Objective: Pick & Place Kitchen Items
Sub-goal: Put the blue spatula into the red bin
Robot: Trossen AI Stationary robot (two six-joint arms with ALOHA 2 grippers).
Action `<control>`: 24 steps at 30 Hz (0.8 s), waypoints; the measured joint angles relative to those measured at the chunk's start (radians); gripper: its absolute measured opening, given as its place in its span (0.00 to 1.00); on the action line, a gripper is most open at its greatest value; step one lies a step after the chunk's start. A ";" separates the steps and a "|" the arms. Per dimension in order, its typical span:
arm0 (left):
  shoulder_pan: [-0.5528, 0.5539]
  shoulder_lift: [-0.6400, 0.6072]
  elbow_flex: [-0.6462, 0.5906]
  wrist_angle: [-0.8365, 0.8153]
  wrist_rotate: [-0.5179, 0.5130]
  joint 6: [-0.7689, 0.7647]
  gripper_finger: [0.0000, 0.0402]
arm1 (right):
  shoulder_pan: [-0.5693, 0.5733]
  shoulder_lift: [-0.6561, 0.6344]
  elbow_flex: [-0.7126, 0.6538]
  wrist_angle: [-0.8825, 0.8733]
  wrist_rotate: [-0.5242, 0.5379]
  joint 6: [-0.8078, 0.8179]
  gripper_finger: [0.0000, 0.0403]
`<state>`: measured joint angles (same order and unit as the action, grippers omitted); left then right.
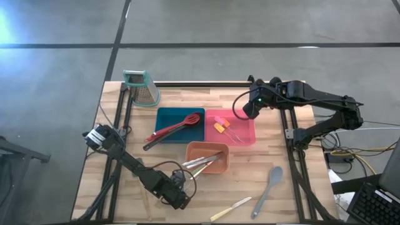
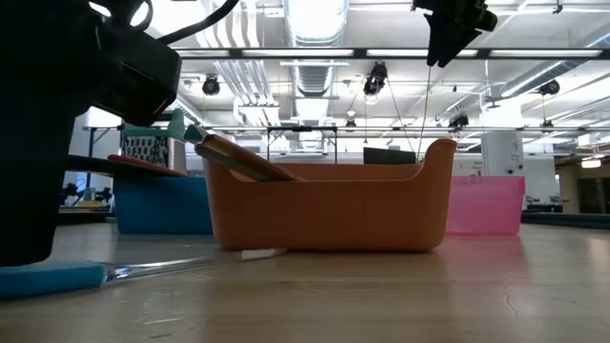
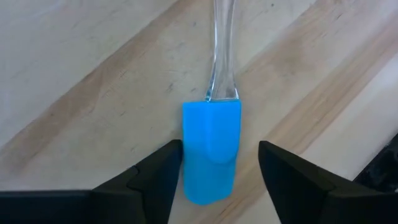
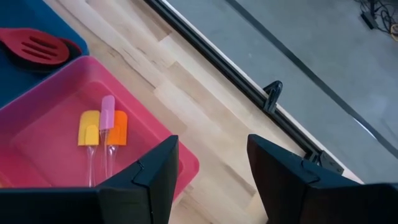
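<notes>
A small spatula with a blue head (image 3: pixel 211 152) and a clear handle (image 3: pixel 222 50) lies flat on the wooden table near its front left; the low view shows the spatula (image 2: pixel 48 279) too. My left gripper (image 3: pixel 219 168) points down over it, open, one finger on each side of the blue head. In the high view my left gripper (image 1: pixel 178 199) covers the spatula. My right gripper (image 4: pixel 211 168) hangs open and empty high above the pink tray (image 1: pixel 230 127), which holds small yellow, pink and orange spatulas (image 4: pixel 102 127). My left gripper comes from above, its fingers across the spatula's head. One finger (image 3: pixel 163 174) stands right against the head's long side (image 3: pixel 185 149); whether it touches, I cannot tell. The other finger stands clear of the opposite side. The spatula lies flat on the table.
A blue tray (image 1: pixel 164 115) holds a red slotted spatula and a dark-handled utensil. An orange tray (image 1: pixel 207 164) holds metal knives. A grey spoon (image 1: pixel 267 187) and a yellow-handled knife (image 1: pixel 230 209) lie near the front edge. A grater (image 1: pixel 142 86) stands far left.
</notes>
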<state>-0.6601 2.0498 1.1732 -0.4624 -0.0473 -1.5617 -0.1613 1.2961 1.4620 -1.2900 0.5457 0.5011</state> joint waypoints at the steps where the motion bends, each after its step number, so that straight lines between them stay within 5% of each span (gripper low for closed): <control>1: 0.000 0.000 0.000 -0.005 0.001 0.009 0.54 | -0.004 0.000 0.000 0.000 0.000 -0.001 0.46; 13: 0.004 -0.006 -0.002 0.011 -0.021 0.124 0.04 | -0.039 0.000 0.000 0.081 -0.002 -0.053 0.46; 24: 0.004 -0.114 -0.011 0.038 0.012 0.125 0.00 | -0.040 0.000 0.000 0.093 -0.007 -0.060 0.46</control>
<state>-0.6559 1.9355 1.1622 -0.4241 -0.0349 -1.4364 -0.2012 1.2961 1.4620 -1.1965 0.5383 0.4412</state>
